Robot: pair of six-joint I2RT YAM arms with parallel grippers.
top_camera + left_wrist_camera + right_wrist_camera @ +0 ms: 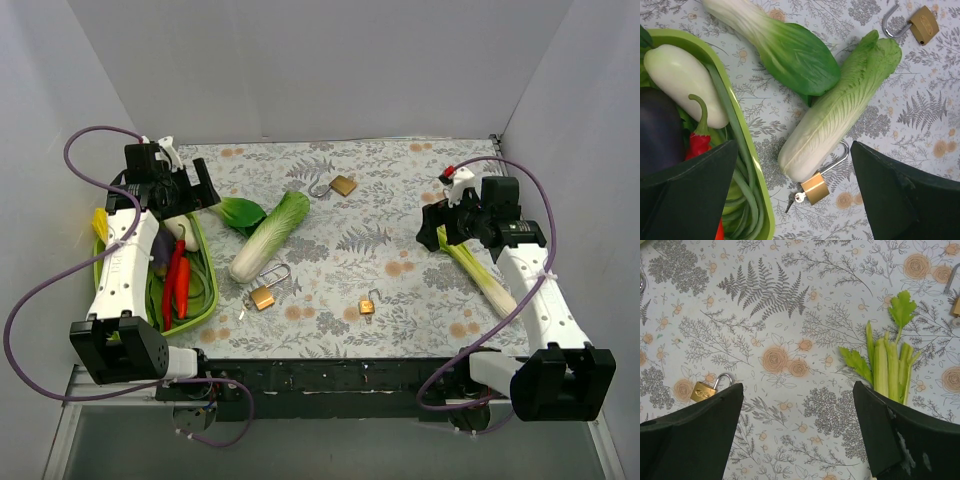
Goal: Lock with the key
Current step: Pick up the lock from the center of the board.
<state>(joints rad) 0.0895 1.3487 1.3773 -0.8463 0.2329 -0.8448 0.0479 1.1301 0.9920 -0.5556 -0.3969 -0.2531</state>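
Observation:
A brass padlock (263, 296) with its shackle swung open lies on the floral cloth against the base of a napa cabbage (270, 235). In the left wrist view this padlock (815, 187) has a small key (799, 197) at its base. My left gripper (190, 192) is open and hovers high above it, over the tray's far end (794, 165). My right gripper (432, 230) is open and empty near the leafy end of a celery stalk. A second open padlock (343, 185) lies at the back and a small third one (367, 305) near the front.
A green tray (205, 285) at the left holds chilies, eggplants and green beans. A bok choy (240, 212) lies beside the cabbage. A celery stalk (480, 272) lies under the right arm. A brass padlock (702, 391) shows by the right gripper's left finger.

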